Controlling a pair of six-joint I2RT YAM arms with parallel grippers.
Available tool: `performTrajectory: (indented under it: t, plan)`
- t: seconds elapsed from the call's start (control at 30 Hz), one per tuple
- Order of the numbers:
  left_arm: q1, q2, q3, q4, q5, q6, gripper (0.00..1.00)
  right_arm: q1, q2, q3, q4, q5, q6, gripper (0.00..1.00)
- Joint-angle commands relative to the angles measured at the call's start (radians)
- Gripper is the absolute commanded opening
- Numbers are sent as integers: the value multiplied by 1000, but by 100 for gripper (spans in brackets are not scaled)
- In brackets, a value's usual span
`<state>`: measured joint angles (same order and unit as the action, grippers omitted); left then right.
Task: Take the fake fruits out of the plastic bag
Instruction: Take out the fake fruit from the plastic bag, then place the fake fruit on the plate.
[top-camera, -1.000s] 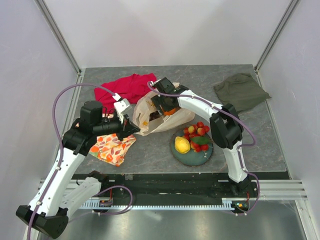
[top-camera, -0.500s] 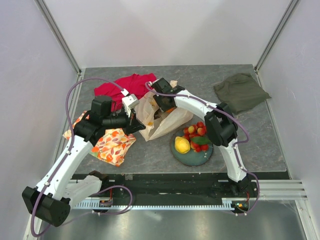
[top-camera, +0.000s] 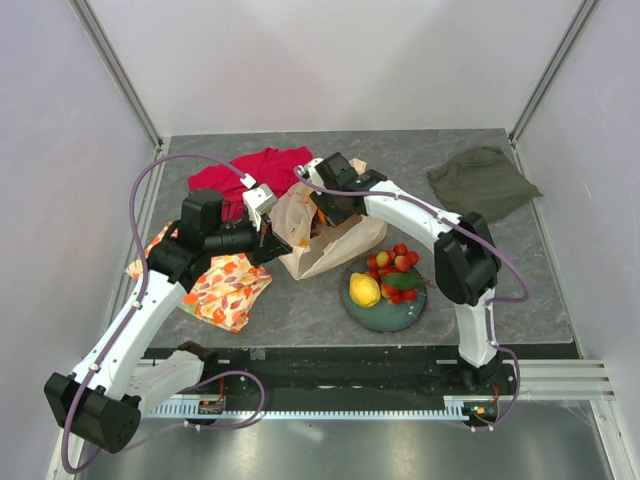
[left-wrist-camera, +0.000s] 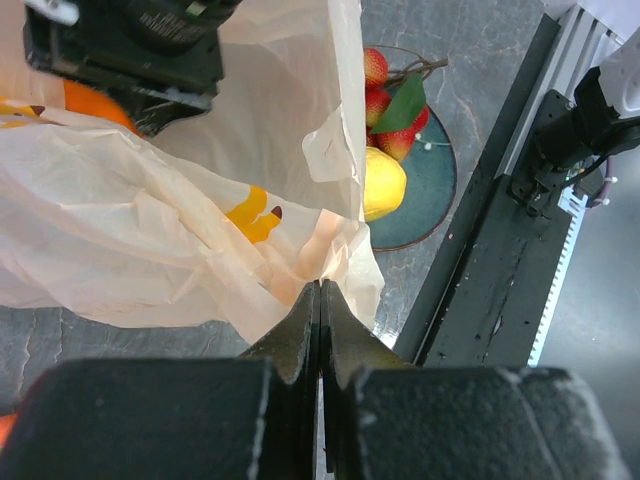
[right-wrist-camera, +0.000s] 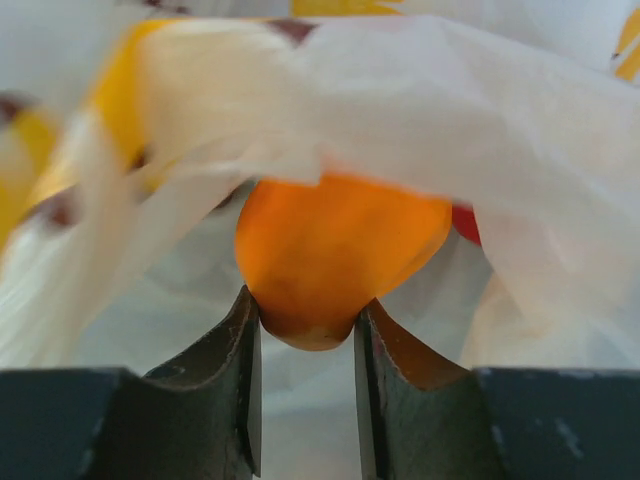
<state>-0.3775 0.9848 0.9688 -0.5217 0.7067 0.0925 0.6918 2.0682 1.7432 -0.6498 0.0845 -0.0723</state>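
both arms have shifted over the last second: the left one has moved slightly, taking the bag's edge with it, and the right jaws have drawn in around the orange. on the grey table (top-camera: 300, 312) the bag (top-camera: 322, 243) lies crumpled near the middle, between the two arms. a red cloth (top-camera: 255, 175) sits behind it to the left, a flowered cloth (top-camera: 225, 290) lies under the left arm, and a green cloth (top-camera: 483, 180) is well apart at the far right. just beside the bag, nearer the front, is a dark plate (top-camera: 388, 316) with a lemon (top-camera: 364, 290) and red berries (top-camera: 395, 262) on it. the left gripper (left-wrist-camera: 320, 300) is pressed fully together, with a fold of the bag's rim pinched at its tips. the right gripper (right-wrist-camera: 305, 322) is down in the bag, partway closed, its fingers (right-wrist-camera: 240, 330) touching the orange (right-wrist-camera: 335, 250) on both sides. that orange is inside the bag, with plastic draped over its top and a bit of red showing behind it.
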Motion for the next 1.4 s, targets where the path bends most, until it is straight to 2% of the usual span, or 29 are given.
performTrajectory:
  t: [0.0, 0.17, 0.2, 0.3, 0.47, 0.57, 0.7, 0.77, 0.87, 1.0, 1.13, 1.37]
  plan:
    - [-3, -17, 25, 48, -30, -10, 2, 5, -164, -43, -10, -81, -75, 0]
    - [-4, -12, 18, 72, -46, -8, 2, 8, -255, -111, -33, -166, -127, 0]
    - [-4, -12, 22, 78, -62, -11, 2, 8, -291, -122, -46, -242, -174, 0]
    - [-4, 11, 33, 106, -93, -16, 2, 6, -399, -177, -47, -343, -250, 0]
    - [-3, 63, 67, 118, -154, -19, 2, 6, -580, -205, -42, -431, -420, 0]
    - [-3, 86, 91, 117, -190, -13, 2, 6, -660, -192, -169, -469, -579, 0]
    - [3, 113, 108, 133, -210, -25, 2, 8, -761, -276, -444, -473, -852, 0]
    - [17, 127, 108, 146, -211, -42, 2, 8, -813, -373, -522, -460, -990, 0]
    - [48, 147, 122, 157, -204, -83, 2, 14, -867, -510, -564, -454, -1073, 0]
    - [68, 160, 139, 143, -211, -85, 2, 43, -844, -586, -531, -440, -1158, 0]
    - [78, 157, 140, 137, -217, -83, 2, 95, -711, -573, -533, -414, -1132, 0]
    - [84, 158, 136, 86, -217, -70, 2, 181, -686, -608, -496, -356, -1114, 0]
